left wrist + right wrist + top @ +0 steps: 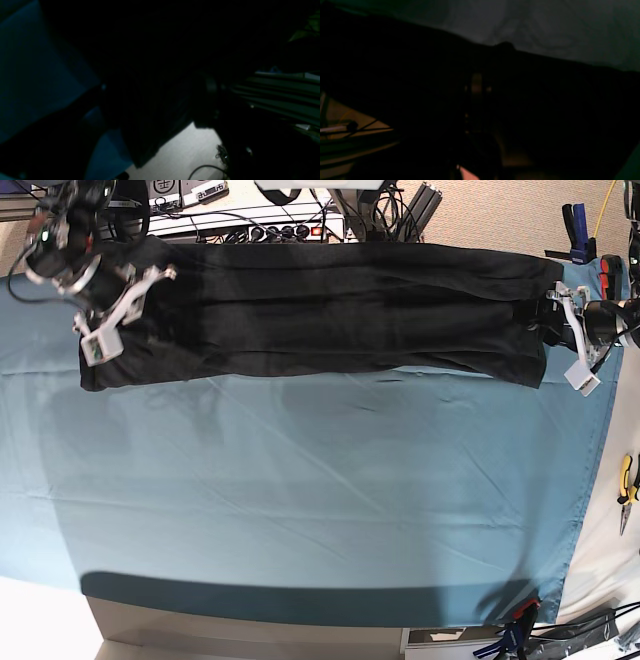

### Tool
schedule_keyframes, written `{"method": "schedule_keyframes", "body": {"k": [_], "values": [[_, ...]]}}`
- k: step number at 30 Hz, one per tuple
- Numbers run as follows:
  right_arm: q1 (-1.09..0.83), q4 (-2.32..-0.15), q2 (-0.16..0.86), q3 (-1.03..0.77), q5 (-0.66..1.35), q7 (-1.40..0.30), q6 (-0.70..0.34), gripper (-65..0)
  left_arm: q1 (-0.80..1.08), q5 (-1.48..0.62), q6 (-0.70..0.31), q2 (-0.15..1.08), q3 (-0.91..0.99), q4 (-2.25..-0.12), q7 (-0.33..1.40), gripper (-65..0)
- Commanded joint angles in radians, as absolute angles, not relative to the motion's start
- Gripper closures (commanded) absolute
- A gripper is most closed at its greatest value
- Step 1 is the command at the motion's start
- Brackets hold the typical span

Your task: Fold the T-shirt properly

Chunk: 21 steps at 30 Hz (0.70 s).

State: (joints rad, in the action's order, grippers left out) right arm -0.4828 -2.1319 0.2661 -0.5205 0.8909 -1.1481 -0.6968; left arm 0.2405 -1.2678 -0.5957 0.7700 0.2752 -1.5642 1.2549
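My T-shirt [320, 310] lies stretched in a long dark band along the far edge of the desk's teal table cloth [300, 490]. My left claw [572, 340] is part open at the band's end by the far corner, fingers straddling the fabric edge. My right claw [112, 308] is clenched over the opposite end; whether cloth is pinched, I cannot tell

T-shirt [320, 310]: black, plain side showing, stretched into a long horizontal band along the far edge of the teal cloth [300, 490], lengthwise creases.
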Motion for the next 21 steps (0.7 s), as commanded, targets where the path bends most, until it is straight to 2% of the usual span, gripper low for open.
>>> {"method": "schedule_keyframes", "body": {"k": [1, 9, 21], "values": [[-0.498, -2.16, 0.281, -0.525, 0.919, -1.127, -0.698, 0.0, 0.233, -1.286, -0.599, 0.793, 0.284, -1.578, 1.24, -38.6], [-0.578, -2.194, 0.28, -0.525, 0.954, -1.135, -0.698, 0.0, 0.233, -1.286, -0.599, 0.793, 0.284, -1.578, 1.236, -38.6], [-0.588, -2.194, 0.28, -0.525, 1.044, -1.176, -0.698, 0.0, 0.233, -1.286, -0.599, 0.793, 0.284, -1.578, 1.236, -38.6]]}}
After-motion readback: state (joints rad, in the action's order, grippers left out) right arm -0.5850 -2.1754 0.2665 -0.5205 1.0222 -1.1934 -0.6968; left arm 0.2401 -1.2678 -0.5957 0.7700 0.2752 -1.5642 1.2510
